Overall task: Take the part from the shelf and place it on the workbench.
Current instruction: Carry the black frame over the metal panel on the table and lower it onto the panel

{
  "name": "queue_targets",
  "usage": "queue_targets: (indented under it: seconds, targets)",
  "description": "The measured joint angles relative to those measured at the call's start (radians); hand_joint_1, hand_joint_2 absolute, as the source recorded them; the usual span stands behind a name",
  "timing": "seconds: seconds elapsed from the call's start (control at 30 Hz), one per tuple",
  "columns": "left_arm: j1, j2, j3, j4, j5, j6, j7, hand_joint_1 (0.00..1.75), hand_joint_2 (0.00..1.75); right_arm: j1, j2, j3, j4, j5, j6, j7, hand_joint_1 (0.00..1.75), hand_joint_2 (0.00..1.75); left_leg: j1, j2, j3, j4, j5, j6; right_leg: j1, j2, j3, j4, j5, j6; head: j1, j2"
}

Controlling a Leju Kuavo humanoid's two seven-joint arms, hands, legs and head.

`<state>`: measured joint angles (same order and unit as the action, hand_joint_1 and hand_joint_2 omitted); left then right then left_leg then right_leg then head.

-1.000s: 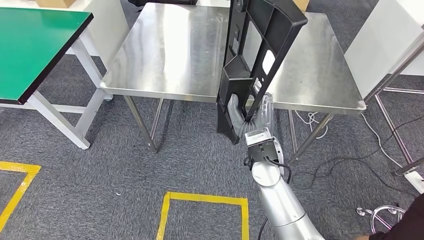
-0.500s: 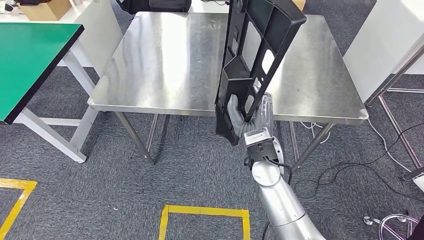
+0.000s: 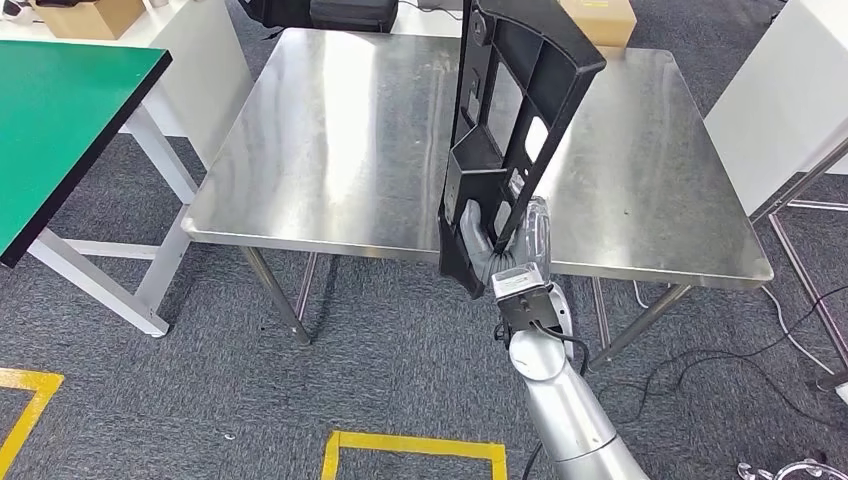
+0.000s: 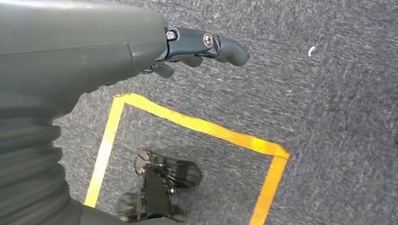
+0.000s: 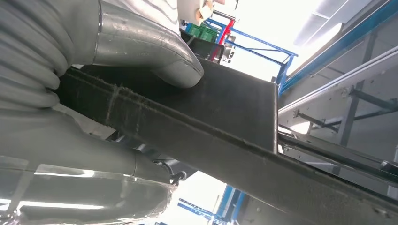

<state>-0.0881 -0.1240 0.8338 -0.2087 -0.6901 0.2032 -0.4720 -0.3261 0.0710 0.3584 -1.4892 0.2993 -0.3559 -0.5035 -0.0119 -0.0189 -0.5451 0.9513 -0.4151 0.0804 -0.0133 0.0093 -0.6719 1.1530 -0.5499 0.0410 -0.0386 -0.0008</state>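
Part [image 3: 510, 130]: a long black plastic frame w/ cut-out windows and ribs, held upright in my right hand [image 3: 497, 238], gripped near its lower end. It's not on the workbench [image 3: 330, 150] yet. Its lower end hangs just off the near edge of the steel top, and the rest rises in front of the top's middle, leaning a little to the right.

Nearest to me: grey carpet w/ a yellow tape square [image 3: 414, 450] on the floor, then my silver right arm rising to the near edge.

What could go wrong, as I judge it: I'm holding a tall piece low down, so most of its weight sits above my grip. A quick tilt could swing the top and twist it in my fingers. Also, the lower end sits below bench level, so moving fwd w/o lifting could knock it against the near edge and jar it loose. Laying it down too near that edge may let it tip off.

Fingers: in the right wrist view my thumb [image 5: 155, 51] presses one face of the frame and the other fingers wrap the opposite side, closed tight on it. My left hand [image 4: 197, 49] hangs over the carpet, fingers stretched out and apart, holding nothing.

Farther off: a green-topped table [image 3: 60, 120] beyond the bench's left edge, and cardboard boxes [image 3: 598, 18] past the far edge.
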Motion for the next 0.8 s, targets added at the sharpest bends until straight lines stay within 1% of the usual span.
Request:
queue_targets:
  seconds: [0.03,0.07,0.1,0.13,0.17,0.2,0.23,0.27,0.3,0.33,0.37,0.4,0.43,0.47,0.5,0.53,0.57,0.6,0.63,0.67,0.73,0.77,0.8]
  targets:
    - [0.0,-0.001,0.0,0.0,-0.001,0.0,0.0,0.0,1.75,0.002,-0.002,0.0,0.0,0.001,0.0,0.0,1.75,1.75,-0.001,-0.001,0.01,0.002,-0.012,-0.004,-0.002,-0.004,0.018,-0.073,0.053,0.014,0.0,0.0]
    - [0.0,-0.002,0.0,0.0,-0.002,0.0,0.001,0.0,1.75,0.004,-0.004,-0.001,-0.001,0.003,0.0,-0.001,1.75,1.75,-0.002,-0.002,0.02,0.006,-0.024,-0.009,-0.004,-0.008,0.034,-0.136,0.101,0.019,0.0,0.0]
    - [-0.001,-0.002,0.0,0.0,-0.004,0.0,0.002,0.0,1.75,0.005,-0.007,-0.001,-0.002,0.004,-0.001,-0.002,1.75,1.75,-0.004,-0.002,0.025,0.01,-0.036,-0.015,-0.003,-0.011,0.049,-0.178,0.137,0.016,0.0,0.0]
    - [-0.001,-0.002,0.0,0.0,-0.005,-0.001,0.003,0.0,1.75,0.007,-0.008,-0.002,-0.003,0.007,-0.001,-0.002,1.75,1.75,-0.006,-0.002,0.027,0.014,-0.044,-0.021,-0.003,-0.013,0.055,-0.196,0.157,0.004,0.0,0.0]
    - [-0.002,-0.002,0.0,0.0,-0.006,-0.001,0.004,0.0,1.75,0.008,-0.01,-0.002,-0.005,0.009,-0.002,-0.003,1.75,1.75,-0.006,-0.002,0.03,0.018,-0.05,-0.027,-0.002,-0.012,0.059,-0.198,0.157,-0.012,0.0,0.0]
    - [-0.002,-0.002,0.0,0.0,-0.007,-0.001,0.005,0.0,1.75,0.01,-0.011,-0.003,-0.007,0.012,-0.004,-0.003,1.75,1.75,-0.005,-0.001,0.028,0.025,-0.053,-0.031,-0.005,-0.009,0.068,-0.198,0.157,-0.024,0.0,0.0]
    - [-0.002,-0.002,0.0,0.0,-0.008,0.0,0.006,0.0,1.75,0.011,-0.012,-0.004,-0.01,0.014,-0.005,-0.003,1.75,1.75,-0.004,0.001,0.02,0.047,-0.052,-0.036,-0.01,-0.007,0.076,-0.199,0.155,-0.033,0.001,0.0]
    - [-0.003,-0.002,0.0,0.0,-0.008,0.0,0.006,0.0,1.75,0.012,-0.012,-0.005,-0.012,0.016,-0.007,-0.004,1.75,1.75,-0.001,0.003,0.0,0.086,-0.054,-0.042,-0.013,-0.006,0.087,-0.2,0.15,-0.042,-0.001,0.0]
    - [-0.003,-0.002,-0.001,0.0,-0.009,0.0,0.007,0.0,1.75,0.013,-0.012,-0.005,-0.013,0.018,-0.008,-0.005,1.75,1.75,0.004,0.006,-0.033,0.143,-0.061,-0.049,-0.015,-0.006,0.098,-0.201,0.143,-0.05,-0.002,0.0]
    - [-0.003,-0.003,-0.001,0.0,-0.01,0.0,0.008,0.0,1.75,0.014,-0.012,-0.006,-0.014,0.02,-0.009,-0.005,1.75,1.75,0.008,0.009,-0.075,0.211,-0.078,-0.057,-0.015,-0.006,0.107,-0.202,0.135,-0.056,-0.003,0.0]
    - [-0.003,-0.003,-0.001,0.0,-0.011,0.0,0.008,0.0,1.75,0.015,-0.011,-0.006,-0.014,0.023,-0.009,-0.005,1.75,1.75,0.014,0.011,-0.119,0.274,-0.105,-0.064,-0.014,-0.005,0.116,-0.202,0.127,-0.059,-0.004,0.0]
    - [-0.002,-0.004,-0.001,0.0,-0.011,0.0,0.009,0.0,1.75,0.016,-0.012,-0.006,-0.014,0.025,-0.01,-0.005,1.75,1.75,0.019,0.013,-0.158,0.319,-0.134,-0.07,-0.013,-0.003,0.125,-0.202,0.119,-0.059,-0.004,0.0]
    - [-0.002,-0.004,-0.001,0.0,-0.011,0.0,0.01,0.0,1.75,0.019,-0.012,-0.007,-0.014,0.028,-0.01,-0.005,1.75,1.75,0.023,0.015,-0.183,0.334,-0.153,-0.073,-0.013,-0.002,0.136,-0.202,0.109,-0.058,-0.004,0.0]
    - [-0.002,-0.004,-0.001,0.0,-0.012,0.0,0.01,0.0,1.75,0.02,-0.012,-0.007,-0.014,0.03,-0.01,-0.005,1.75,1.75,0.026,0.015,-0.193,0.318,-0.151,-0.074,-0.013,0.0,0.15,-0.202,0.099,-0.056,-0.004,0.0]
    - [-0.002,-0.004,-0.001,0.0,-0.012,0.0,0.01,0.0,1.75,0.022,-0.012,-0.007,-0.015,0.032,-0.01,-0.005,1.75,1.75,0.027,0.016,-0.186,0.271,-0.122,-0.072,-0.012,0.002,0.165,-0.203,0.088,-0.054,-0.004,0.0]
    - [-0.002,-0.004,-0.001,0.0,-0.013,0.0,0.011,0.0,1.75,0.022,-0.011,-0.007,-0.015,0.034,-0.01,-0.005,1.75,1.75,0.026,0.016,-0.168,0.204,-0.072,-0.065,-0.011,0.002,0.178,-0.204,0.077,-0.051,-0.004,0.0]
    - [-0.002,-0.003,-0.001,0.0,-0.014,0.003,0.014,0.0,1.75,0.021,-0.011,-0.007,-0.016,0.036,-0.01,-0.005,1.75,1.75,0.022,0.015,-0.15,0.134,-0.015,-0.056,-0.009,0.003,0.19,-0.204,0.066,-0.048,-0.004,0.0]
    - [-0.002,-0.002,-0.001,0.0,-0.015,0.008,0.018,0.0,1.75,0.021,-0.011,-0.008,-0.016,0.037,-0.01,-0.005,1.75,1.75,0.017,0.013,-0.135,0.081,0.03,-0.046,-0.007,0.005,0.199,-0.207,0.056,-0.043,-0.004,0.0]
    - [-0.002,-0.003,-0.001,0.0,-0.016,0.013,0.023,0.0,1.75,0.02,-0.011,-0.008,-0.017,0.039,-0.01,-0.004,1.75,1.75,0.011,0.012,-0.125,0.047,0.056,-0.037,-0.005,0.006,0.206,-0.212,0.048,-0.037,-0.004,0.0]
    - [-0.003,-0.003,-0.001,0.0,-0.017,0.017,0.027,0.0,1.75,0.019,-0.011,-0.008,-0.017,0.041,-0.01,-0.003,1.75,1.75,0.005,0.011,-0.119,0.029,0.062,-0.03,-0.001,0.007,0.216,-0.21,0.048,-0.028,-0.004,0.0]
    - [-0.003,-0.005,-0.001,-0.001,-0.019,0.014,0.026,0.0,1.75,0.016,-0.012,-0.009,-0.019,0.046,-0.01,-0.002,1.75,1.75,0.002,0.01,-0.089,0.01,0.056,-0.015,0.002,0.006,0.229,-0.206,0.048,-0.013,-0.003,0.0]
    - [-0.003,-0.006,-0.001,-0.001,-0.019,0.01,0.024,0.0,1.75,0.012,-0.012,-0.009,-0.019,0.048,-0.01,-0.002,1.75,1.75,0.001,0.009,-0.071,0.0,0.055,-0.006,0.004,0.005,0.225,-0.185,0.044,-0.009,-0.002,0.0]
    - [-0.004,-0.006,-0.001,-0.001,-0.019,0.006,0.022,0.0,1.75,0.009,-0.013,-0.009,-0.019,0.05,-0.01,-0.002,1.75,1.75,0.001,0.008,-0.055,-0.005,0.053,0.002,0.004,0.004,0.206,-0.149,0.03,-0.01,-0.001,0.0]
